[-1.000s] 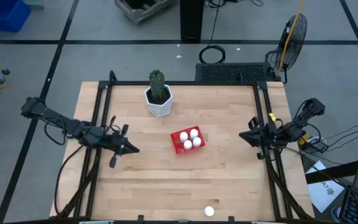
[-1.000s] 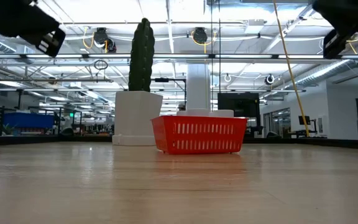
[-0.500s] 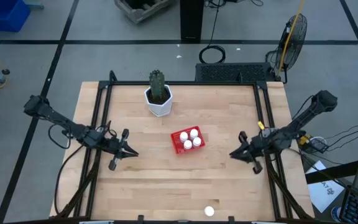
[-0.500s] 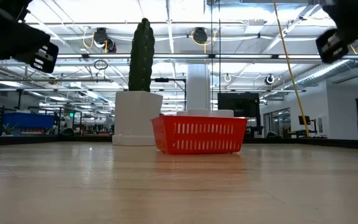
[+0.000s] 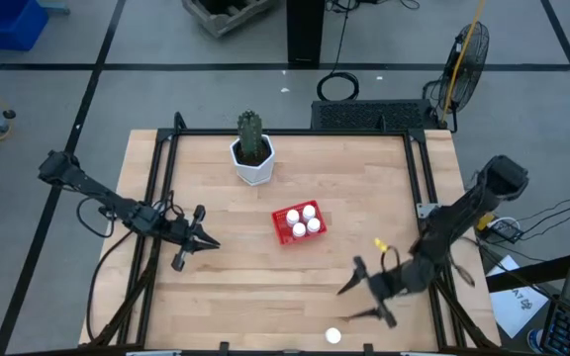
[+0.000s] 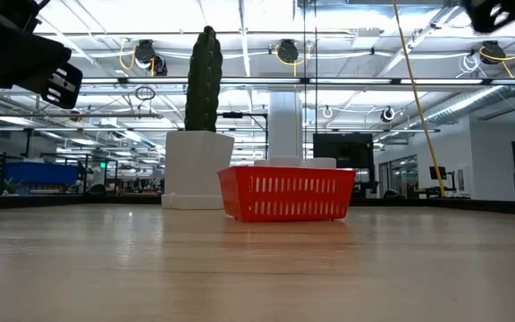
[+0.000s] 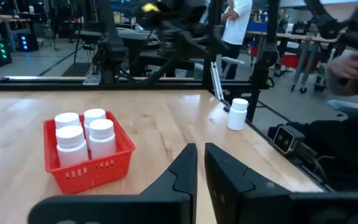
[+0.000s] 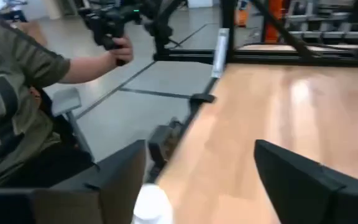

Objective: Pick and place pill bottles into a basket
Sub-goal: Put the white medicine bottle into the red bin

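Observation:
The red basket (image 5: 287, 235) stands mid-table with several white pill bottles (image 7: 86, 132) upright in it. One more pill bottle (image 5: 333, 336) stands alone by the table's near edge; the left wrist view also shows this bottle (image 7: 237, 114). My right gripper (image 5: 344, 305) hovers open just beyond it, toward the far edge. In the right wrist view the bottle (image 8: 151, 202) shows low down, close to one finger (image 8: 120, 177). My left gripper (image 5: 206, 244) is shut, holds nothing and hangs left of the basket (image 7: 89, 165).
A white pot with a green cactus (image 5: 252, 148) stands at the far side, left of the basket. Dark frame rails (image 5: 426, 213) run along the table's left and right sides. A person (image 8: 17, 106) holding a dark device sits beyond the table's near edge.
My right gripper has swung from the table's right edge toward the near edge and leftward, coming close to the lone bottle, and it has opened from shut. The basket and all bottles stay where they were.

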